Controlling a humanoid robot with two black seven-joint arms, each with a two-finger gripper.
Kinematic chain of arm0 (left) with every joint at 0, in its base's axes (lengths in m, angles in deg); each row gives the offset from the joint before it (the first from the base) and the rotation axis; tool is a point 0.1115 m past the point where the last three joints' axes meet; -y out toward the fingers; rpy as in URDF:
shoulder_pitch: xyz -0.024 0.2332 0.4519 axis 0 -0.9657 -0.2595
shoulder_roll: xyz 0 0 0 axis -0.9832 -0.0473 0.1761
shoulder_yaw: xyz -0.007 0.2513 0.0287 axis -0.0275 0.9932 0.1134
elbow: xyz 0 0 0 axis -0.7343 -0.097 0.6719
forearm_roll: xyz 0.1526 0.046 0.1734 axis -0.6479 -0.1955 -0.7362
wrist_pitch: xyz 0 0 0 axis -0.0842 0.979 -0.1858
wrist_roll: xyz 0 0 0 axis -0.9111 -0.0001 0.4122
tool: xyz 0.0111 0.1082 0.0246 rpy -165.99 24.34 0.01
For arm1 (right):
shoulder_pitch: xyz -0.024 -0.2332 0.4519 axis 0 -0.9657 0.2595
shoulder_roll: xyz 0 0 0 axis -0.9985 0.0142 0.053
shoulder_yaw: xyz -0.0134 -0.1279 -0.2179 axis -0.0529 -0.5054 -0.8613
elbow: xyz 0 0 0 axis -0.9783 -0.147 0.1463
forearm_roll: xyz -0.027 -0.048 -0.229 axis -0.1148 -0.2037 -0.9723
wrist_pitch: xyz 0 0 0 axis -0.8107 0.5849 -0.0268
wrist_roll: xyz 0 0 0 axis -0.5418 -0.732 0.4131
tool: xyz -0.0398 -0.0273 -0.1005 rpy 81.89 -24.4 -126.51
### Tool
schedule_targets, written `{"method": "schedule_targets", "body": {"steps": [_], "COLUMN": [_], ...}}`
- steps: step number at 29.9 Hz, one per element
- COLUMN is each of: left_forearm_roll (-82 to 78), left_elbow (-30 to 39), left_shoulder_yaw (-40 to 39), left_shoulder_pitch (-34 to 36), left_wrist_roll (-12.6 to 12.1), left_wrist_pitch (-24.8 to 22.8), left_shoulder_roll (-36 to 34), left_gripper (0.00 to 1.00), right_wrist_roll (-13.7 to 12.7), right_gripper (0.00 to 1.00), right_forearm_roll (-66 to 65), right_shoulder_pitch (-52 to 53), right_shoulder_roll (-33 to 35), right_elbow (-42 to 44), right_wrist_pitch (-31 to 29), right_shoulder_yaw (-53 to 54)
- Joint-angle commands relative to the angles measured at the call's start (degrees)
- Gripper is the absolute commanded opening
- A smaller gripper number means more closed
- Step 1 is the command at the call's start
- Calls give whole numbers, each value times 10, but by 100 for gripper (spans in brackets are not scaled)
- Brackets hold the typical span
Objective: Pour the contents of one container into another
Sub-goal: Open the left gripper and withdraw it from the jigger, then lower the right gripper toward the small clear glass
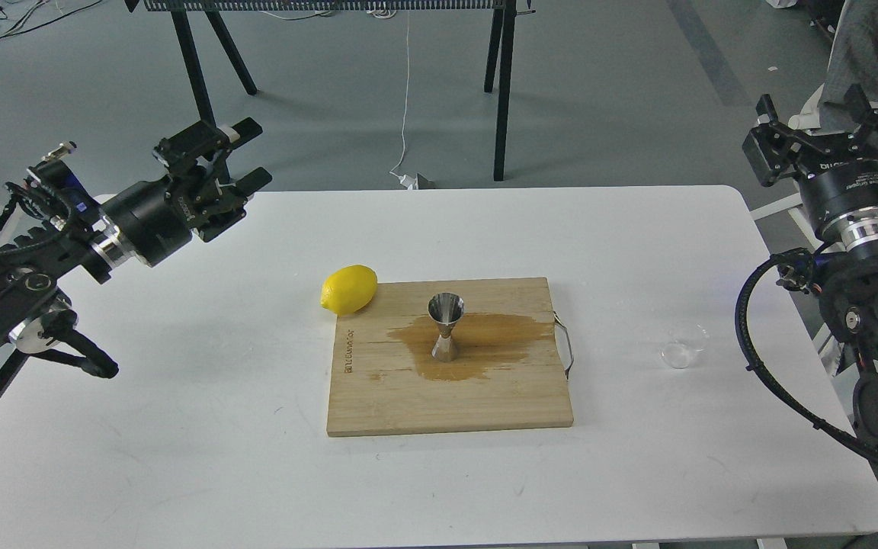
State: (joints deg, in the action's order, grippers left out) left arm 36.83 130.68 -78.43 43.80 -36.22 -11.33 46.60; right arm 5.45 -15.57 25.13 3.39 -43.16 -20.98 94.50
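Observation:
The shiny steel jigger [445,326] stands upright on a bamboo cutting board [447,396], in the middle of a brown wet stain [496,339]. The tiny clear cup [683,347] rests on the white table at the right, past the board's metal handle. My left gripper [245,156] hovers open over the table's back left corner, far from both. My right gripper [828,126] hangs open beyond the table's right edge, above and behind the cup. Neither holds anything.
A yellow lemon [348,289] lies at the board's back left corner. The white table [180,427] ends in rounded corners. Black trestle legs [199,84] and a white cable [405,99] stand on the grey floor behind.

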Motion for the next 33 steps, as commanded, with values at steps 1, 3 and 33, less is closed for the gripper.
{"method": "schedule_targets", "body": {"steps": [1,3,33], "left_forearm_roll": [61,61,62], "left_elbow": [-32,-33,-40], "left_shoulder_yaw": [2,2,2], "left_shoulder_pitch": [0,0,-10], "left_wrist_roll": [0,0,0], "left_wrist_pitch": [0,0,0], "left_shoulder_roll": [4,11,26], "left_gripper": [87,87,90], "right_wrist_roll": [-1,-1,-8], "right_gripper": [99,99,99], "right_forearm_roll": [15,16,20], "right_shoulder_pitch": [-47,-85,-280], "right_shoulder_roll": [6,8,10], "right_elbow": [-42,-80,-185], "right_wrist_pitch": [53,70,294], "right_shoulder_yaw": [2,10,-61]}}
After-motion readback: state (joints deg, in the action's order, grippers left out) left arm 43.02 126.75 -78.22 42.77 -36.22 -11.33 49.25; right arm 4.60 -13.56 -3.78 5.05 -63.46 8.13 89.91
